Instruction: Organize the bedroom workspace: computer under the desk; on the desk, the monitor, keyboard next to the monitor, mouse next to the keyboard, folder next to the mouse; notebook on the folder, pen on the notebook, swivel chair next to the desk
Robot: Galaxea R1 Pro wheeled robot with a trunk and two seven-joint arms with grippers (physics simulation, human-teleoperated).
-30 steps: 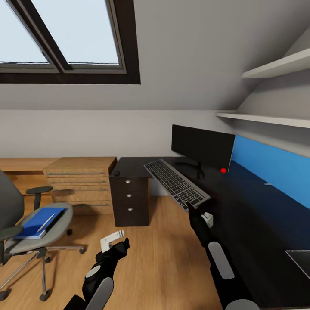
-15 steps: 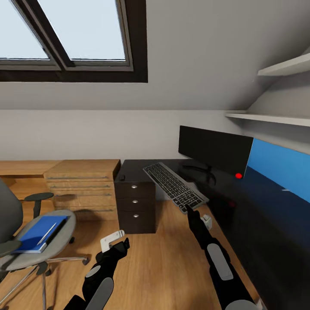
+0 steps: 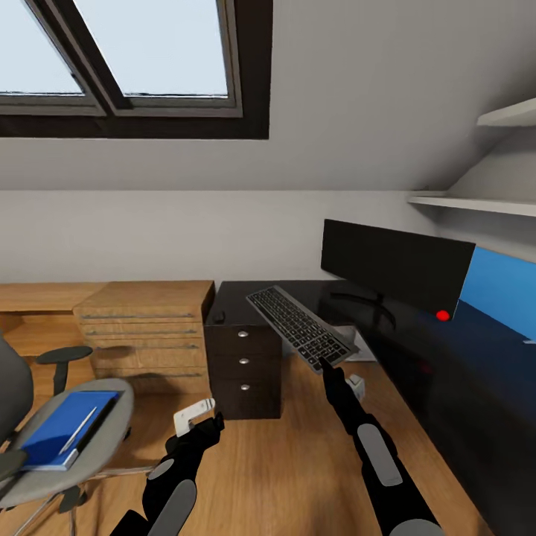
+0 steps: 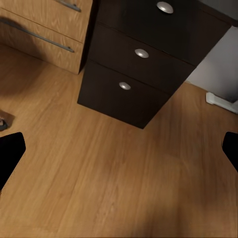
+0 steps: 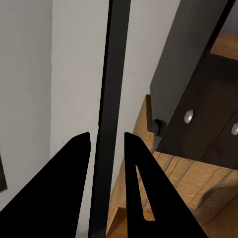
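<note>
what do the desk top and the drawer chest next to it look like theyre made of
The desk top looks like glossy black laminate or lacquer: it mirrors the monitor. The drawer chest looks like light matte wood or veneer, with visible grain. Being renders, neither is certain.

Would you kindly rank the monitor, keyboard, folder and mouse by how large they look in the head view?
1. monitor
2. keyboard
3. folder, close to the keyboard and farther from the camera, so unsure
4. mouse, smallest by far
</note>
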